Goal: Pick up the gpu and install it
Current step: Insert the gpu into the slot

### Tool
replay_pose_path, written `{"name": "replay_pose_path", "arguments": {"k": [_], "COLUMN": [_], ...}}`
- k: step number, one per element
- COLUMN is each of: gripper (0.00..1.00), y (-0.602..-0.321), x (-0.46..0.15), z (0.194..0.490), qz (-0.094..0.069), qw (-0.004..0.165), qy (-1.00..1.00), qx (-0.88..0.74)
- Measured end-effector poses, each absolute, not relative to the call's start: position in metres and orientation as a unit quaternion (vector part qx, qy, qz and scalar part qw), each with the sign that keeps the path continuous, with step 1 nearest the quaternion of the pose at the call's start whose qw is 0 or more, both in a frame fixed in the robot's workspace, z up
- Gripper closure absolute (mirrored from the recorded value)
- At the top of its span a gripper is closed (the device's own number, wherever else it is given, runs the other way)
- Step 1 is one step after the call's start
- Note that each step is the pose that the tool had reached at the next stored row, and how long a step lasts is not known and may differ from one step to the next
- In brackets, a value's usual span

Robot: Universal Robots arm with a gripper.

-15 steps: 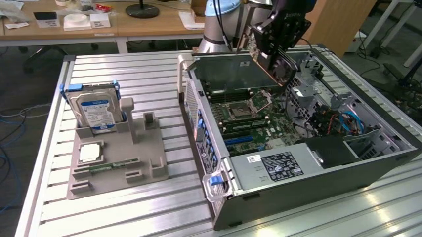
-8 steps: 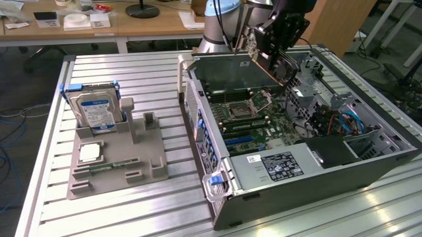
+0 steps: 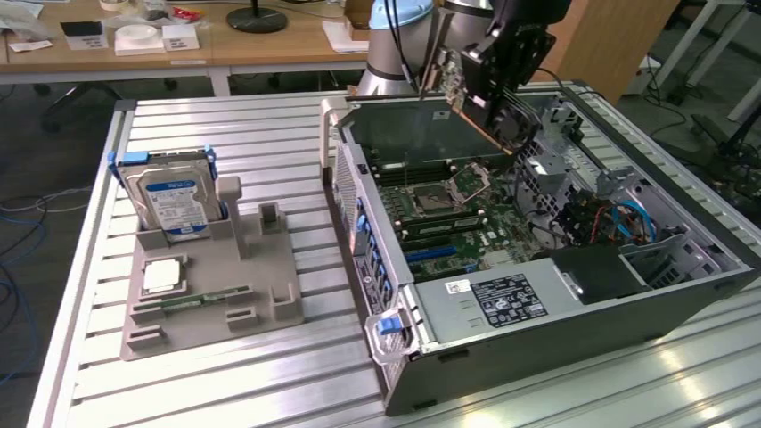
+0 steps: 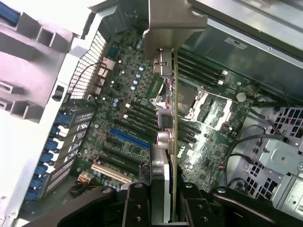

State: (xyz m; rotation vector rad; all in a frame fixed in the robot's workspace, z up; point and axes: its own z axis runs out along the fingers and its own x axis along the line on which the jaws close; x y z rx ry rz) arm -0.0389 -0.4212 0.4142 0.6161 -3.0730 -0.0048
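**A:** What sits nearest on the table?

**B:** On the slatted aluminium table (image 3: 238, 134), towards the exterior view's left, stands a grey parts holder (image 3: 267, 294). A narrow memory stick (image 3: 196, 300) lies in its near part. A square processor chip (image 3: 160, 275) lies just behind that, and a hard drive (image 3: 173, 201) stands upright at the far end.

**A:** And to the right of that?

**B:** The open computer case (image 3: 356, 178), lying on its side. Its power supply (image 3: 500, 303) is at the near end. The motherboard (image 3: 446, 209) lies farther in, with its processor socket (image 3: 434, 196) bare.

**A:** Where is the gpu?

**B:** In my pincer (image 4: 165, 205). My fingers (image 4: 137, 203) are clenched on the gpu (image 4: 165, 156), one on each face. From my wrist I see it edge-on, its metal bracket (image 4: 173, 28) at the end away from me. The card hangs tilted above the far part of the case, clear of the board. Below it on the board, a blue expansion slot (image 4: 129, 138) lies off to one side of its edge.

**A:** And beyond that?

**B:** A wooden desk (image 3: 274, 49) with small boxes on it.
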Motion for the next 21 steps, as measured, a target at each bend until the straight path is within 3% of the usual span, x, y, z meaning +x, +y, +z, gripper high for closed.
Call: {"name": "replay_pose_path", "arguments": {"k": [21], "gripper": [0.72], "y": [-0.4213], "x": [-0.0389], "z": [0.4130], "qz": [-0.001], "qw": [0.004], "qy": [-0.939], "qx": [0.344]}}
